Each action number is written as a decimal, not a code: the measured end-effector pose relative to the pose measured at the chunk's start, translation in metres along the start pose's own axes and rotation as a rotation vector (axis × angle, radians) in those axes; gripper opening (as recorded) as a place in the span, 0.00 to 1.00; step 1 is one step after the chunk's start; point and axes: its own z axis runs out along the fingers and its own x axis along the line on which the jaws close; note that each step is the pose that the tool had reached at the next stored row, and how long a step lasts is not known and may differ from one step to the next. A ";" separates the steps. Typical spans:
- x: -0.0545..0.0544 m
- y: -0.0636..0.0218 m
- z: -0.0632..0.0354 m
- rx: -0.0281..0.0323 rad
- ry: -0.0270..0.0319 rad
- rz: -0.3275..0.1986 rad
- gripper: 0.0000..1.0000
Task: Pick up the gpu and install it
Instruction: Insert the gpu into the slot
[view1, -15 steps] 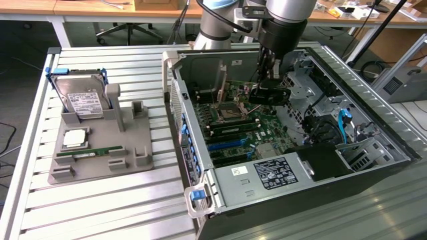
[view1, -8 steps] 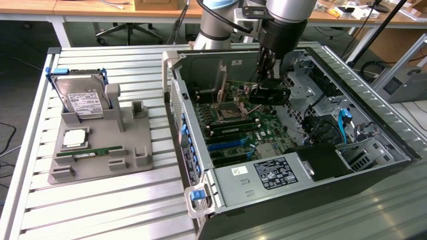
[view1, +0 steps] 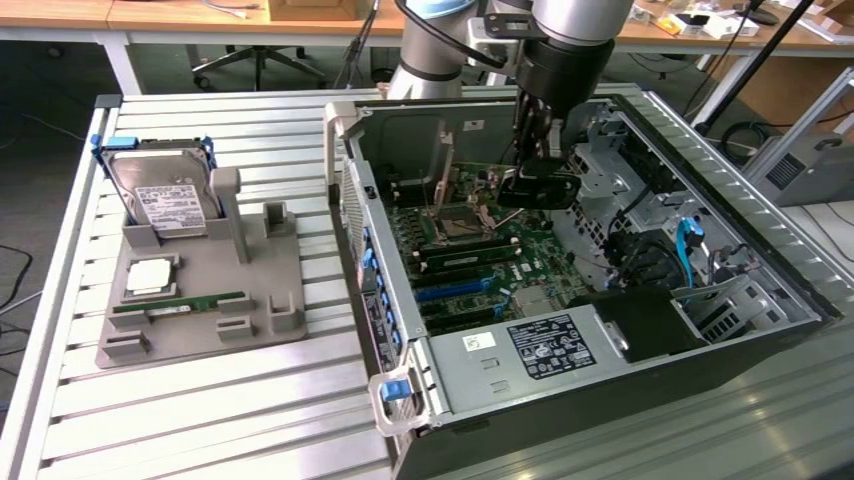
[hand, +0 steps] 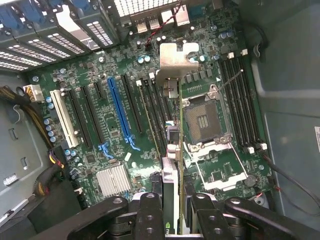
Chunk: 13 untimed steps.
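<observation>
Pickup looks done: in the exterior view's upper middle, inside the case (view1: 350, 200), the gripper (view1: 539, 186) clamps the gpu (hand: 173, 155) edge-on above the motherboard (hand: 90, 156); it is not yet seated in a slot.

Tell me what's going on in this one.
The arm's gripper is shut on the gpu, holding it on edge inside the open computer case, over the motherboard beside the CPU socket. It does not look seated in a slot yet. A hard drive and RAM stick sit on the grey holder outside.
</observation>
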 end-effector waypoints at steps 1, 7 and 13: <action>0.000 0.0000 0.0000 -0.0001 -0.0002 -0.003 0.27; 0.000 0.0000 0.0000 -0.0007 -0.0014 -0.023 0.27; 0.000 0.0000 0.0000 -0.0012 -0.0022 -0.037 0.27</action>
